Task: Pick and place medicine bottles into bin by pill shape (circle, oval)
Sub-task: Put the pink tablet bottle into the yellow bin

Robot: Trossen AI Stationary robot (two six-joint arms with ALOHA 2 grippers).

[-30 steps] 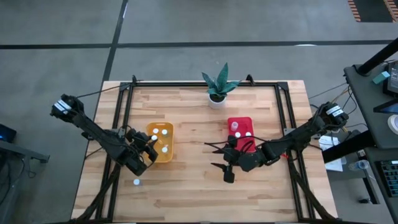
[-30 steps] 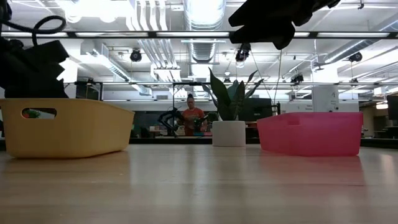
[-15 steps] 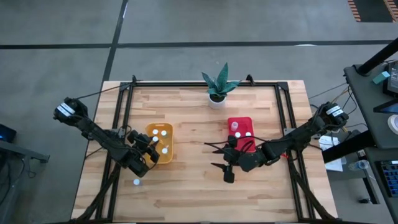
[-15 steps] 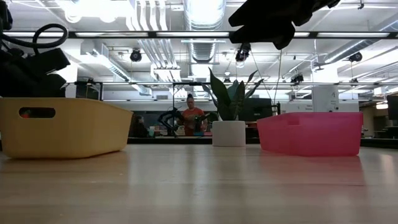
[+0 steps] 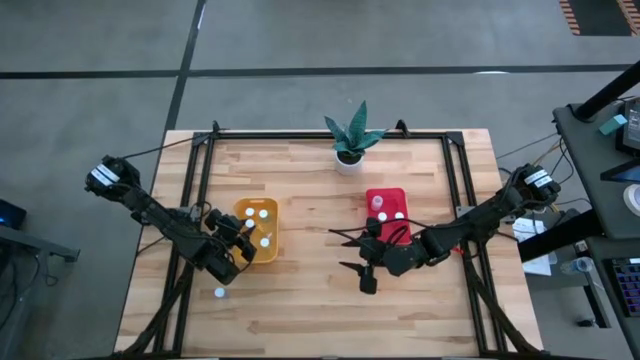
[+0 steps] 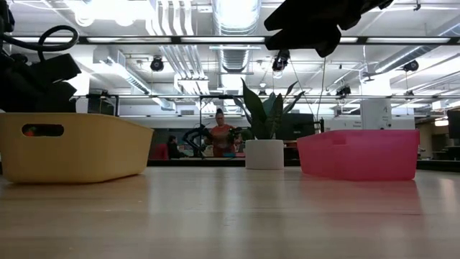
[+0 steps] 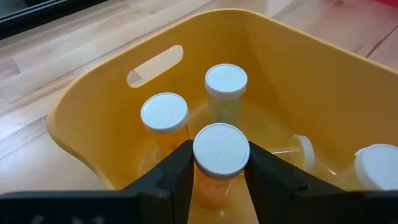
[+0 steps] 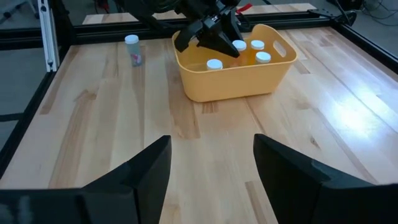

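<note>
Evenly lit from ceiling strip lights (image 6: 237, 11), bright and blown out in the low view. Soft, short shadows only. Broad white glare on the table (image 8: 348, 115) in the right wrist view. Near tabletop blurred in the low view; fingers (image 7: 168, 180) slightly soft up close.

The bench (image 5: 310, 200) is pale wood in jointed strips, sealed to a soft sheen that catches the ceiling lights. The yellow bin (image 7: 298, 74) looks like smooth moulded plastic, faintly glossy. The bottle (image 7: 219, 163) held in the left end effector (image 7: 214, 177) is translucent orange plastic under a white cap with a fine pebbled top. The red bin (image 6: 359, 153) is semi-translucent plastic. The right end effector (image 8: 211, 168) fingers (image 8: 143, 174) look matt black.
</note>
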